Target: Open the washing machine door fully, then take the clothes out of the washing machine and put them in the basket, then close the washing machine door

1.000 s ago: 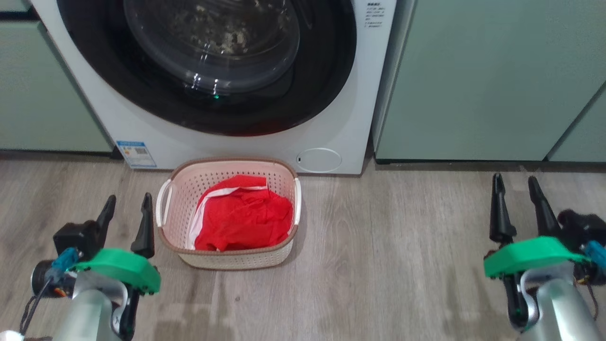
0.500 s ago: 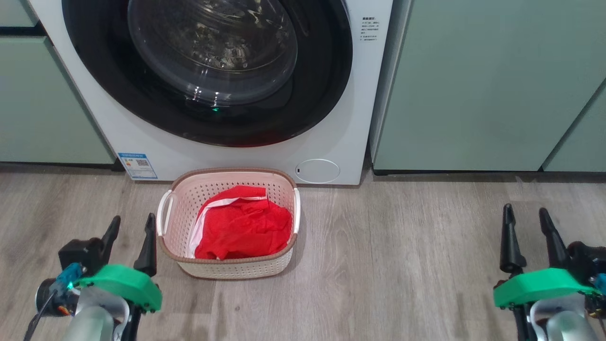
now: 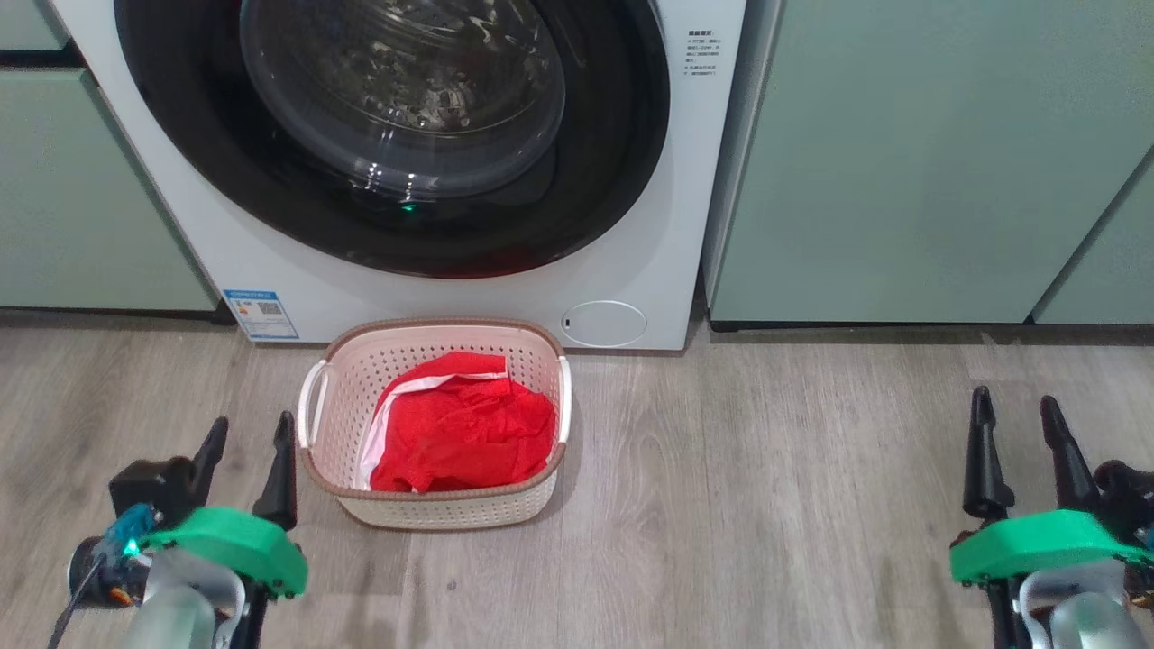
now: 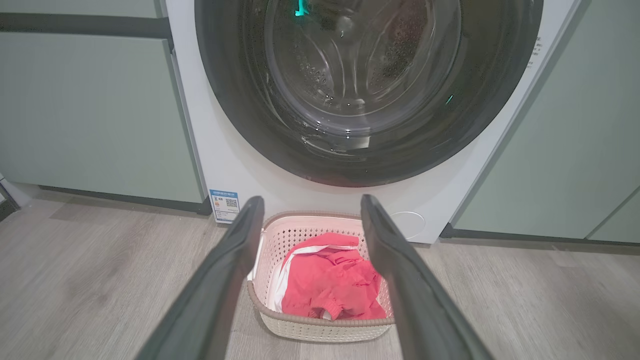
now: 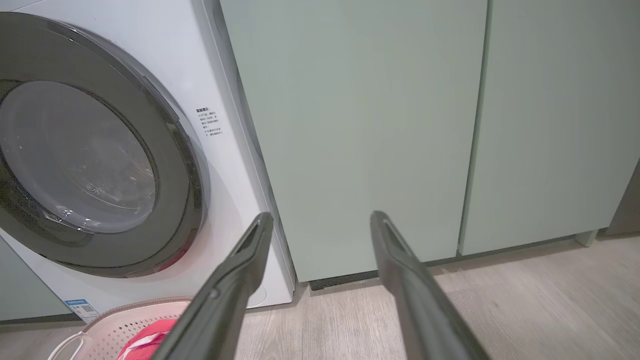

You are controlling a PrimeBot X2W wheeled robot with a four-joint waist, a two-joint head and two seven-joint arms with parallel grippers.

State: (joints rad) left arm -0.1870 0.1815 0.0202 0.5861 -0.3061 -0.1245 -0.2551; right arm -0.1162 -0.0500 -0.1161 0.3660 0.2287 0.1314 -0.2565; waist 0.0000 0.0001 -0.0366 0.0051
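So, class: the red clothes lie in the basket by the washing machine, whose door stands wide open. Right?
No: the washing machine door is shut, as the head view shows. The red clothes do lie in the basket by it.

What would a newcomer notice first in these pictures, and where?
The bright red clothes draw the eye first; they lie in the cream basket on the wooden floor, just before the white washing machine. Above them the big glossy black washing machine door looks shut. The left tool and right tool stand open at the lower corners, holding nothing.
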